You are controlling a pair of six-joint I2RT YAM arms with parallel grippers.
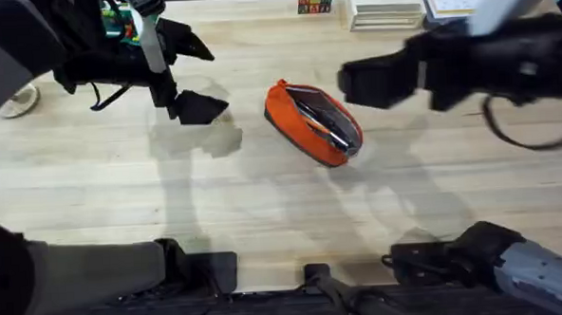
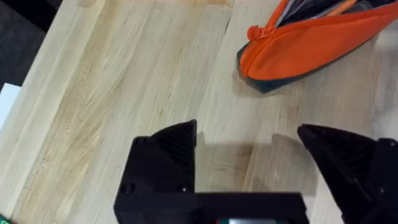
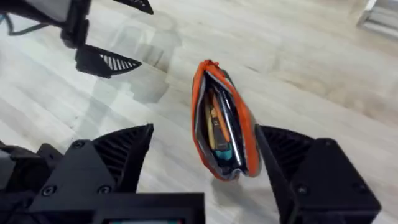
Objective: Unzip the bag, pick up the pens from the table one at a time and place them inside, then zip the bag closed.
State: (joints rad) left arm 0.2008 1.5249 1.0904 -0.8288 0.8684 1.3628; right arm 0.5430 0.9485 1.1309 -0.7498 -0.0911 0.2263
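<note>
Two grippers: both up off the table [image 1: 92, 185], fingers spread wide, holding nothing.
Left gripper [image 1: 187, 81]: at about 9 o'clock of the bag, well apart from it.
Bag [image 1: 313, 121]: near table centre, lying slantwise, unzipped and gaping.
Pens [image 3: 224, 127]: inside the bag, dark shafts along the lining.
Right gripper [image 1: 377, 82]: at about 2 o'clock of the bag, near it.
Handling: likely soft, light fabric that slides and buckles; pin one end, take the small pull tab, whose position I cannot tell.
</note>
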